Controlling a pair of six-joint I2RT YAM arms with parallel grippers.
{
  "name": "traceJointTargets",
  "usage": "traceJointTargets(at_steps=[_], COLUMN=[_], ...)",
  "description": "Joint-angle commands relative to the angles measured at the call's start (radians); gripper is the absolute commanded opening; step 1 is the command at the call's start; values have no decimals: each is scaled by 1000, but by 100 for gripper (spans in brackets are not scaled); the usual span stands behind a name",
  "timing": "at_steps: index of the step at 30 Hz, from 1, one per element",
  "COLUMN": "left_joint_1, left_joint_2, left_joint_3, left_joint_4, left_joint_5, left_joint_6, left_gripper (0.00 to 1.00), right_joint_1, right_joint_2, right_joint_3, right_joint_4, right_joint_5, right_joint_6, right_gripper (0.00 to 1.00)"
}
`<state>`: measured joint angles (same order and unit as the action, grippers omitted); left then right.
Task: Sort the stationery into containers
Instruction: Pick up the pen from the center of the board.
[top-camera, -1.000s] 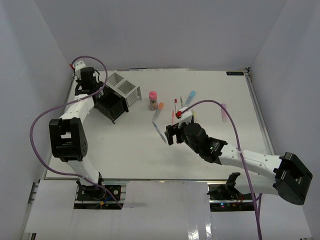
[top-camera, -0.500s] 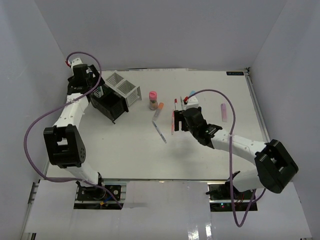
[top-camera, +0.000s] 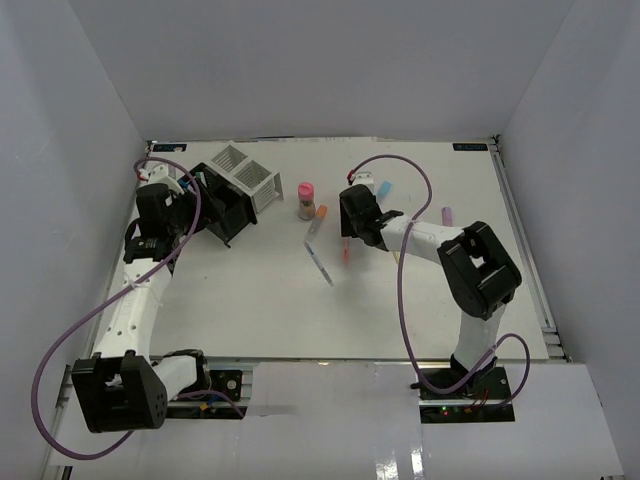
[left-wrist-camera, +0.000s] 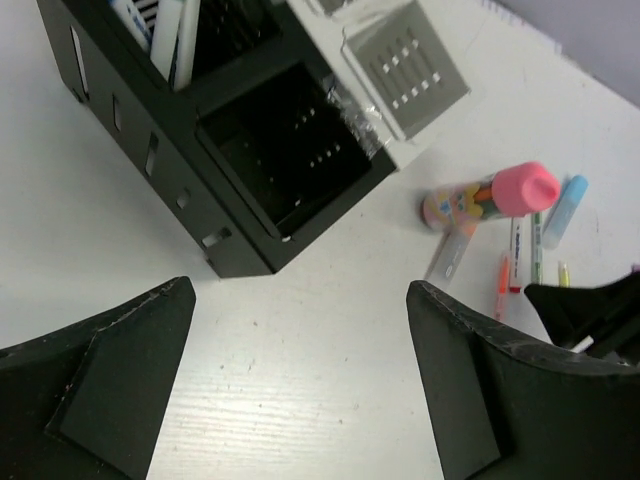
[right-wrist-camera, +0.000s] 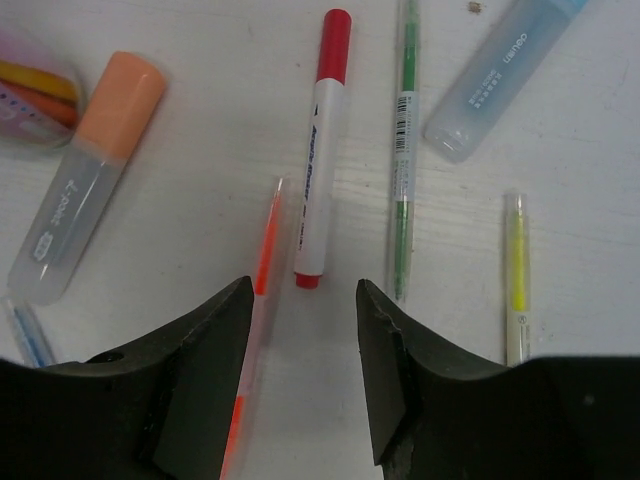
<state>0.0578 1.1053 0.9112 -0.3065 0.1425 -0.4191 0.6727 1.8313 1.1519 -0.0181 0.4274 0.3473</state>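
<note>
Right end effector (right-wrist-camera: 303, 305) spread over red marker (right-wrist-camera: 322, 150).
Marker print unreadable; green pen (right-wrist-camera: 403, 150) carries barcode. Left end effector (left-wrist-camera: 300, 330) spread, empty, near black box (left-wrist-camera: 180, 170).

Light bright, even, diffuse, from overhead; white table (top-camera: 260, 300) shows only soft, faint shadows. No hard glare. Top view sharp, w/ slight wide-angle lean in walls (top-camera: 80, 100). Left wrist view: left fingers (left-wrist-camera: 110, 370) dark, a bit soft; black box (left-wrist-camera: 160, 170) interior deep in shadow. Right wrist view: red marker (right-wrist-camera: 322, 150) crisp, print illegible; right fingers (right-wrist-camera: 200, 400) blurred, near-black.
</note>
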Motion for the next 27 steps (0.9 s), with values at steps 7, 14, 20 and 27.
traceJointTargets(at_steps=[7,14,20,27], left_joint_1=[-4,-4,-4,-4], left_joint_2=[-22,-18,-16,-32], left_joint_3=[-28,-29,-29,-8], left_joint_4=[43,43,43,0], left_joint_5=[81,98,106,172], left_joint_6=[-20,-26,-26,-73], left_gripper=[98,98,98,98], right_joint_1=[-41,-56,-65,-67], right_joint_2=[131,175,197,103], right_joint_3=[137,154,152,89], right_joint_4=[-36,-36,-36,-34], right_joint_5=[7,-36,-36,-46], right_joint_6=[-1,5,5,-33], right_gripper=[46,43,39,13])
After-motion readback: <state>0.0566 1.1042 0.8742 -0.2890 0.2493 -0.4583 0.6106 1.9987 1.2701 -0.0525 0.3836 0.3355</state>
